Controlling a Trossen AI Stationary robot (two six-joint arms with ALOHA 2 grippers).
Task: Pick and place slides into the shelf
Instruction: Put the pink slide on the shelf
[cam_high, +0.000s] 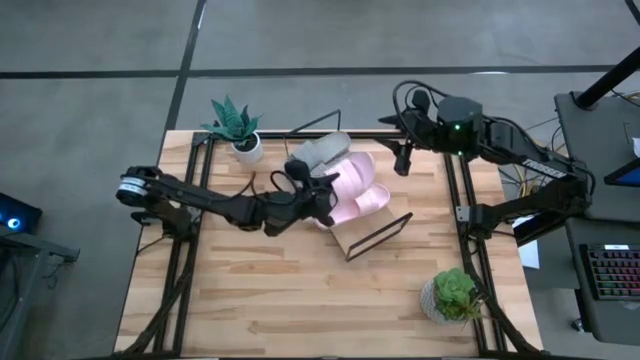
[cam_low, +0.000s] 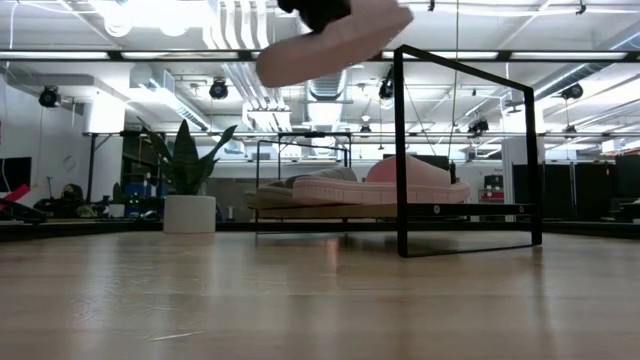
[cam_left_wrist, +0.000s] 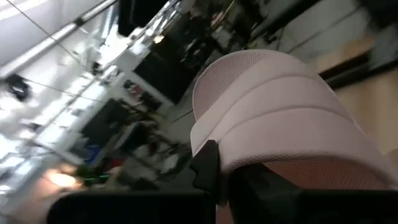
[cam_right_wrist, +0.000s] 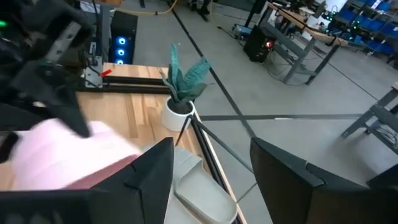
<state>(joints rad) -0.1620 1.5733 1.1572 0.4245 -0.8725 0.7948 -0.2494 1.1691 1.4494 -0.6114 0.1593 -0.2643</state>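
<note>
Placement step: left gripper (cam_high: 322, 203), jaws clenched on a pale pink foam slide sandal (cam_low: 330, 42), carries it above the slanted light-wood shelf (cam_high: 370, 236), mid-counter. Next: lower onto free board. Right gripper (cam_high: 402, 160) waits far right, jaws released.

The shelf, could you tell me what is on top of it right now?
The shelf carries a pink slide and a grey slide; the left gripper, holding another pink slide, covers part of it.
</note>
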